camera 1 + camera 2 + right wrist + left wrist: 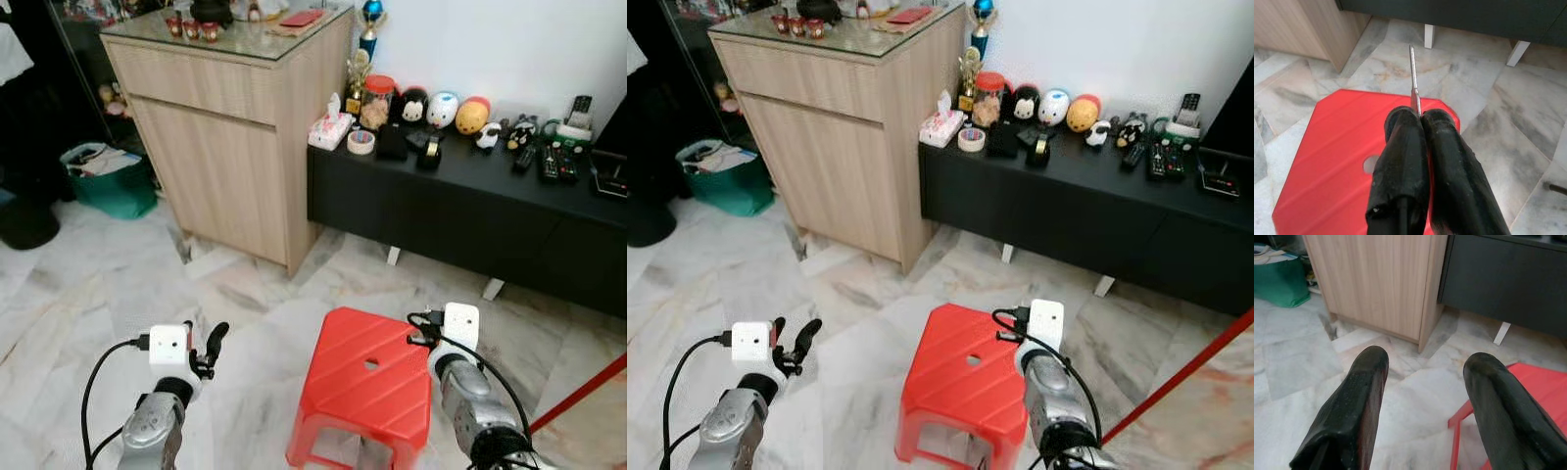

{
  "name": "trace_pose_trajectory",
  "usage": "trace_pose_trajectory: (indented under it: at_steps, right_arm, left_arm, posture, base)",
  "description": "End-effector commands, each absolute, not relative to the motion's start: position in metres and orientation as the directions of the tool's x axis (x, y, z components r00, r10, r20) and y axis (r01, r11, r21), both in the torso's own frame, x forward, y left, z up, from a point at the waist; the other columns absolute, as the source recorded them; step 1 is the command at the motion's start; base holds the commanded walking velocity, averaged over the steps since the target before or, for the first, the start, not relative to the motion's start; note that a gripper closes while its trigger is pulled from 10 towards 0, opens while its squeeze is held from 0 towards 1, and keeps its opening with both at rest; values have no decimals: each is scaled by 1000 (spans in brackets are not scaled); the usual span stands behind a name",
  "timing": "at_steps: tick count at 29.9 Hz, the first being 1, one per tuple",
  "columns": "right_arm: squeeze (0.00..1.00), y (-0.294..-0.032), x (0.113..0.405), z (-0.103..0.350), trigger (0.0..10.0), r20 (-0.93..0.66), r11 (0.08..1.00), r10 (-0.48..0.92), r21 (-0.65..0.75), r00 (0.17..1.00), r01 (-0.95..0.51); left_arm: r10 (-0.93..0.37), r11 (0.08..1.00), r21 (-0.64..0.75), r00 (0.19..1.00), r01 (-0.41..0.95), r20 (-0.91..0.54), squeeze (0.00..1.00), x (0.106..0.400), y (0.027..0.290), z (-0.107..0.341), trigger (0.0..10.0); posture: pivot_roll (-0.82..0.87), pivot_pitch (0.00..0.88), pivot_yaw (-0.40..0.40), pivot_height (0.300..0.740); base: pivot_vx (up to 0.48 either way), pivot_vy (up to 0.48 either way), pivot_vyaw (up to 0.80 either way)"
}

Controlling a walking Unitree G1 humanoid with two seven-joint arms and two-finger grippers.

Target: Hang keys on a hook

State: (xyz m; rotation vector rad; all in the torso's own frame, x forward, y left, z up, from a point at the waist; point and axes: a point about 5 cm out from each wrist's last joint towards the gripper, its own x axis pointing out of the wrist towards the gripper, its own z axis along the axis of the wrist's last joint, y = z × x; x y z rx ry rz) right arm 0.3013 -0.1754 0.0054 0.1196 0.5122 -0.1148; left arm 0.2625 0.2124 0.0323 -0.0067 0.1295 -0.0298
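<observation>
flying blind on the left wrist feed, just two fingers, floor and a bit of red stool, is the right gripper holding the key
Observer: Yes. The right gripper is shut on a thin metal key that sticks out past its fingertips.
Operator: where is that arm
Observer: Over the red stool, at the stool's right edge in the left eye view.
Operator: any hook ahead
Observer: None that I can make out. Ahead stand a wooden cabinet and a low black console against the wall.
Operator: whats on the console
Observer: Small toy figures, a tissue box and remotes.
</observation>
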Motion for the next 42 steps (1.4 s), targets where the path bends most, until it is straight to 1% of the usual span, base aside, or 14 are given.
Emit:
trace_pose_trajectory:
  at_steps: [1, 29, 39, 42]
  right_arm:
    - [0, -178, 302, 6, 10000, -494, 983, -97, 91, 864, 162]
    - [0, -178, 305, 8, 10000, -496, 978, -124, 85, 859, 190]
    - [0, -180, 304, 6, 10000, -526, 986, -120, 39, 842, 164]
    - [0, -179, 305, 6, 10000, -530, 990, -105, 26, 841, 140]
  left_arm:
    - [-25, 1000, -21, 989, 22, -144, 0, 259, 213, 29, 10000]
    - [-27, 999, -23, 990, 24, -138, 0, 258, 212, 31, 10000]
    - [-23, 1000, -21, 990, 20, -138, 0, 257, 212, 31, 10000]
    - [-22, 1000, -12, 990, 21, -141, 0, 257, 213, 32, 10000]
  posture:
    - [63, 0, -27, 740]
    - [68, 0, -25, 740]
    - [69, 0, -27, 740]
    - [71, 0, -28, 740]
  base:
    - [-277, 0, 0]
    - [-325, 0, 0]
    - [-322, 0, 0]
    - [0, 0, 0]
